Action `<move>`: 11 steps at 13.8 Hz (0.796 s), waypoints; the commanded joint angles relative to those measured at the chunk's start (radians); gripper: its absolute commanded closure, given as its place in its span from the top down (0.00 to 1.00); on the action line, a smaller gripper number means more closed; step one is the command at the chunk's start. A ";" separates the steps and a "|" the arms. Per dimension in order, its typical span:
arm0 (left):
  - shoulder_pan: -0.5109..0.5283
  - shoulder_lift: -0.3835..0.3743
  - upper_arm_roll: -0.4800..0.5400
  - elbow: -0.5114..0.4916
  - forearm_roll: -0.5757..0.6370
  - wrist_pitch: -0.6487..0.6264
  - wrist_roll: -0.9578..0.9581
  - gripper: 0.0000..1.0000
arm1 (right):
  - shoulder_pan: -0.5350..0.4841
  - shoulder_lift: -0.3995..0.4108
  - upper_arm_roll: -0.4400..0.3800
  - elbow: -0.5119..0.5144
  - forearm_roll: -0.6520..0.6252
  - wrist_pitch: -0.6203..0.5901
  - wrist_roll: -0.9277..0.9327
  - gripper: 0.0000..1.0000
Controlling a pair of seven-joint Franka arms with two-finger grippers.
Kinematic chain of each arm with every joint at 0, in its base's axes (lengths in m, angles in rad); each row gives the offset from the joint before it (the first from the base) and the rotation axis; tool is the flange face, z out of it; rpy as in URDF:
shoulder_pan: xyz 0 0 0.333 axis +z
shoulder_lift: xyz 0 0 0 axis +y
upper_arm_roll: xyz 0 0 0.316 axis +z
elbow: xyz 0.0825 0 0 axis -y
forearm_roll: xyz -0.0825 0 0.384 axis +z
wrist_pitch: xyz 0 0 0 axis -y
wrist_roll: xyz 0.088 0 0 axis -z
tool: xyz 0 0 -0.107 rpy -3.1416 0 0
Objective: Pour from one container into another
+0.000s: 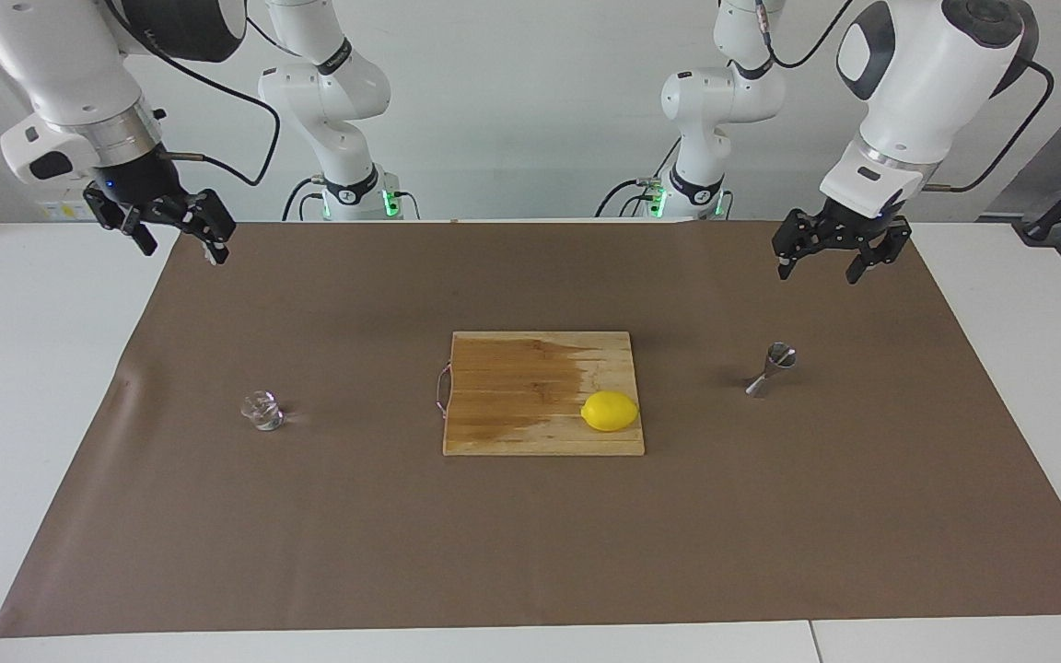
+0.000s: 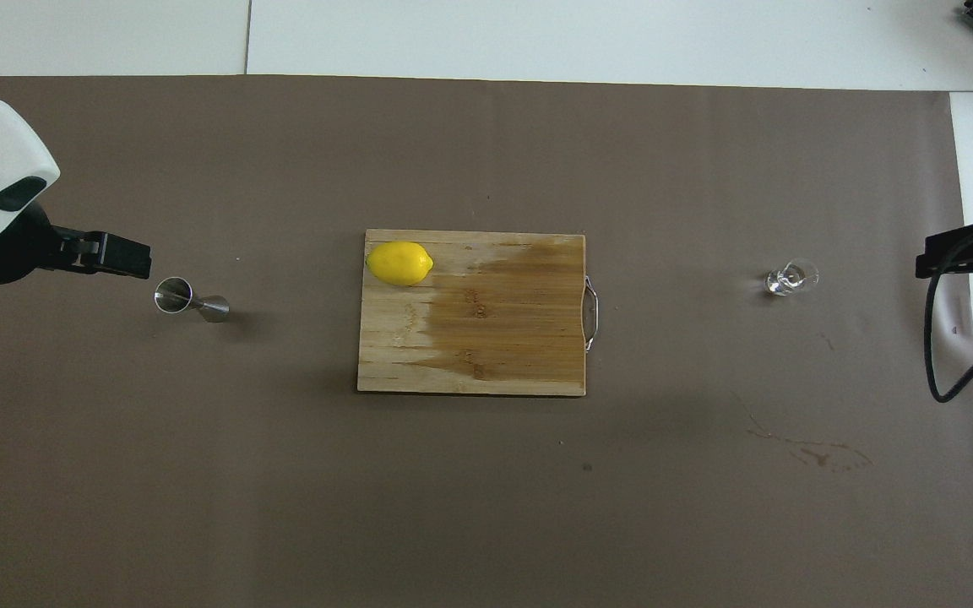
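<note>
The cup [image 1: 262, 411] is set toward the right arm's end, the jigger [image 1: 772, 366] toward the left's, the board [image 1: 530, 368] between. The right gripper [image 1: 171, 230] and left gripper [image 1: 833, 250] are held raised, spread, empty, seemingly one per vessel.

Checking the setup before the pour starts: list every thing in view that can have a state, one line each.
glass cup: upright on the brown mat, untouched; contents unclear.
jigger: standing upright on the mat, untouched.
lemon: whole, lying on a corner of the board.
cutting board: flat, partly darkened by a stain.
left gripper: jaws open, raised above the mat's edge.
right gripper: jaws open, raised, holding nothing.
</note>
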 commanded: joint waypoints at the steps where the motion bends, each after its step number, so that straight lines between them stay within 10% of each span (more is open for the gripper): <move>1: -0.003 -0.020 0.006 -0.013 -0.009 0.013 -0.006 1.00 | -0.013 -0.022 0.010 -0.022 0.026 -0.006 0.007 1.00; 11: -0.001 -0.027 0.008 -0.021 -0.057 -0.013 -0.007 1.00 | -0.011 -0.022 0.009 -0.022 0.026 -0.006 0.007 1.00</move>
